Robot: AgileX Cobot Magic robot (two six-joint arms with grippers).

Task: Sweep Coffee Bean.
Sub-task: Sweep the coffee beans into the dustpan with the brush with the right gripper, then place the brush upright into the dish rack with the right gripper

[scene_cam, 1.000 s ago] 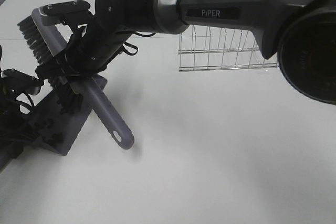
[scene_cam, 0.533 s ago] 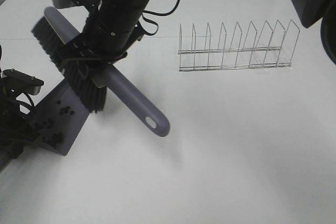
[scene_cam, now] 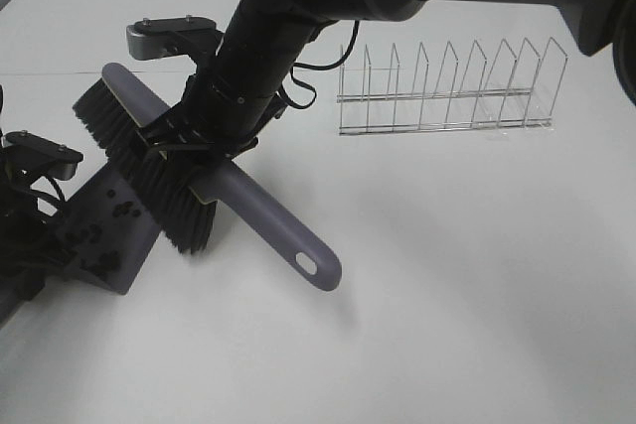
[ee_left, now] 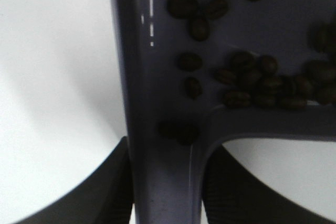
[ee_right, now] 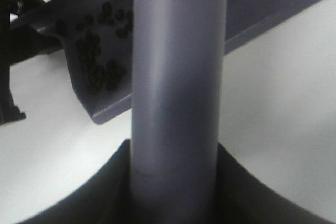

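My right gripper [scene_cam: 199,151] reaches across to the left and is shut on the grey-purple handle of the brush [scene_cam: 273,230]. The brush's black bristles [scene_cam: 149,171] slant down beside the open edge of the dustpan [scene_cam: 134,245]. In the right wrist view the brush handle [ee_right: 178,77] runs between the fingers of the right gripper [ee_right: 176,182]. Several coffee beans [scene_cam: 123,212] lie inside the dustpan. My left gripper [ee_left: 165,192] is shut on the handle of the dustpan [ee_left: 136,77], and the coffee beans [ee_left: 252,80] cluster against its back wall. Those coffee beans [ee_right: 100,61] also show in the right wrist view.
A wire dish rack [scene_cam: 447,86] stands at the back right of the white table [scene_cam: 447,295]. The right arm's dark body spans the top of the exterior view. The left arm [scene_cam: 25,196] sits at the left edge.
The right arm has swung the brush rightward and toward the front. The left gripper and dustpan have stayed put.
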